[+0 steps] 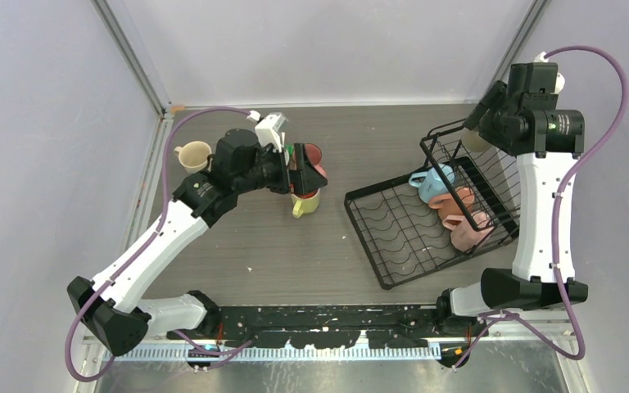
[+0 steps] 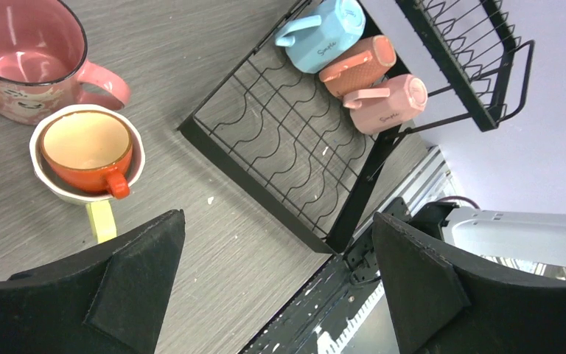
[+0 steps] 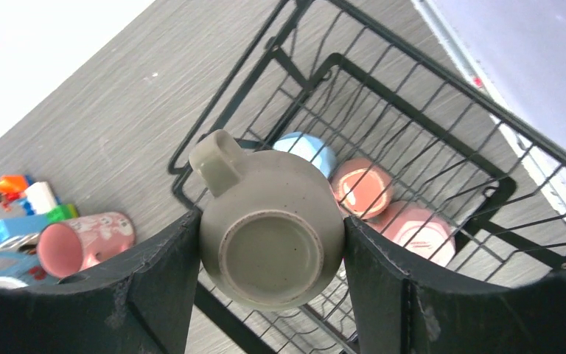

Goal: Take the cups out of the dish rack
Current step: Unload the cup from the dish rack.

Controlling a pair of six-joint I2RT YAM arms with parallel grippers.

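R end effector (image 3: 273, 284) grips grey mug (image 3: 269, 236) by its sides above rack (image 1: 377, 221), counter's (image 1: 295, 262) right edge — clear of wires. L end effector (image 2: 276, 287) wide open, empty, over unloaded cups (image 2: 88, 147); 3 cups (image 1: 450, 209) racked.

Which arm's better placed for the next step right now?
Right. Its gripper is closed on the grey mug, held above the dish rack, so it likely just needs to carry it to the table. The left gripper hangs open and empty by the orange cup, away from the rack.
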